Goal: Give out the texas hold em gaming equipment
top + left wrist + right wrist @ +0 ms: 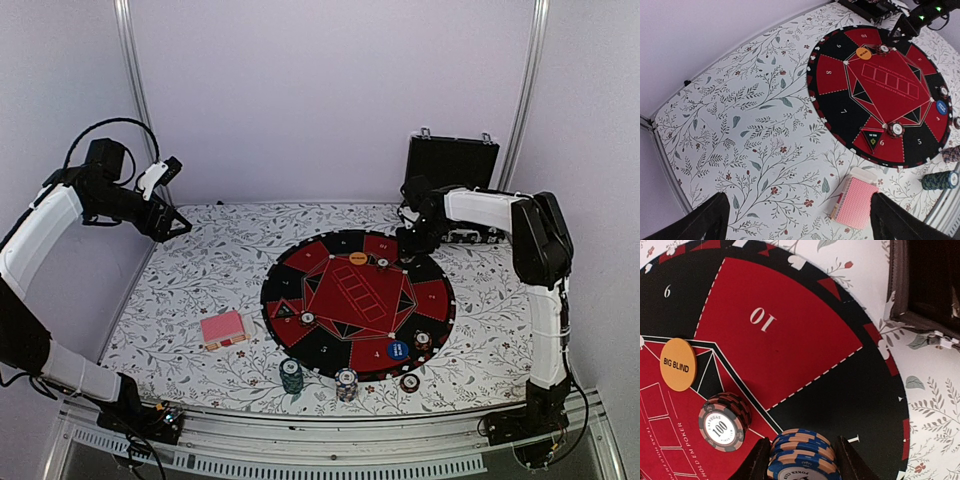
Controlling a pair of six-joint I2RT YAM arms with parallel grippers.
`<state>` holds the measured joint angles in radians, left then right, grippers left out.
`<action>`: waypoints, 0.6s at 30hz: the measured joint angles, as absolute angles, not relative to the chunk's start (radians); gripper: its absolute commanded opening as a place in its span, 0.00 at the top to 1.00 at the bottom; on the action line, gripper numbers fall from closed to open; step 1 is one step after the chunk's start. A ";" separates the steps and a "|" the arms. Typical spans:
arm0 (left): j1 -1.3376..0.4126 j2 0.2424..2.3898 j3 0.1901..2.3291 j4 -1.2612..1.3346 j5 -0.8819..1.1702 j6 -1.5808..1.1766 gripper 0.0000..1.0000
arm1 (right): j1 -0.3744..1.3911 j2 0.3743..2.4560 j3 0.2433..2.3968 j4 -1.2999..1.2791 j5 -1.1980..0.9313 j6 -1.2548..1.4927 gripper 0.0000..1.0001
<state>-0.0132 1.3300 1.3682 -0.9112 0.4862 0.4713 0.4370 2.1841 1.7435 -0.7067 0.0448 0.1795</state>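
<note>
My right gripper (804,460) is shut on a short stack of blue poker chips (802,450), over a black segment at the far right of the round mat (780,340). Beside it on the mat stand a brown-red chip stack (722,422) and an orange button disc (678,364). The pink-backed card deck (222,328) lies on the floral cloth left of the mat. My left gripper (178,225) hangs open, high at the far left, with the deck (857,202) by its right finger in the wrist view. A blue disc (397,350) and short chip stacks lie on the mat.
A black hinged case (450,165) stands open at the back right, close behind my right arm. Green (291,376) and blue-white (346,384) chip stacks and one loose chip (410,382) sit off the mat's near rim, close to the table edge.
</note>
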 measured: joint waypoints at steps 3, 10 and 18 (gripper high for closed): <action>-0.013 1.330 1.368 -0.911 0.486 0.471 0.00 | 0.437 2.211 1.744 -0.705 0.047 0.180 0.84; -0.013 1.330 1.368 -0.911 0.486 0.472 0.00 | 0.433 2.240 1.741 -0.688 0.046 0.183 0.78; -0.013 1.330 1.368 -0.911 0.486 0.479 0.00 | 0.431 2.248 1.740 -0.672 0.046 0.188 0.52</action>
